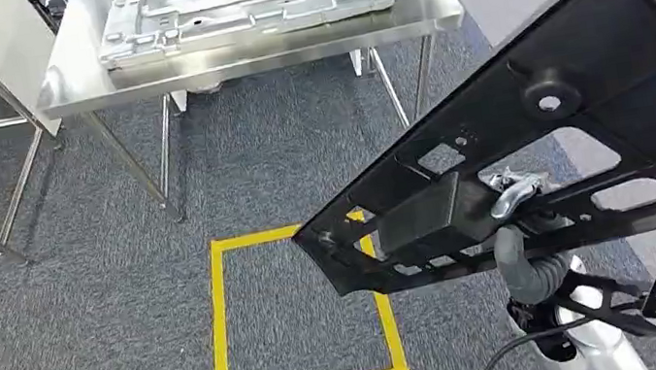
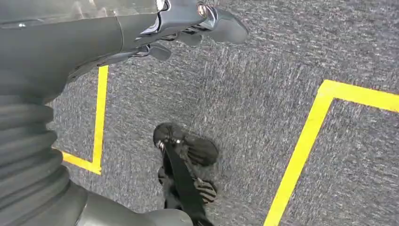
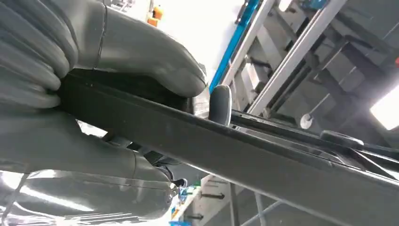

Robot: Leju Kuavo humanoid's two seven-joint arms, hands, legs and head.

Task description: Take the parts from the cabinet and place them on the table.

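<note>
Short of the tabletop [image 1: 73, 81], right robot hand [image 1: 514, 206] clamped mid-frame on black panel [image 1: 587, 107]: likely stiff, light, awkwardly long; left robot hand [image 2: 188, 28] empty, loosely apart.

The black part [image 1: 532, 130] is a flat, long plastic panel with cut-out windows, round holes and raised ribs. It fills the right half of the head view, tilted, its pointed end reaching down toward the centre of the frame and its broad end rising to the upper right corner. It is held up off the floor, gripped near its lower edge. In the right wrist view its dark edge [image 3: 244, 150] runs slantwise across the frame from left to lower right.

A silver part [image 1: 243, 6], a flat metal panel with pressed ridges and openings, lies flat on the steel table [image 1: 92, 73] at the top centre of the head view.
</note>
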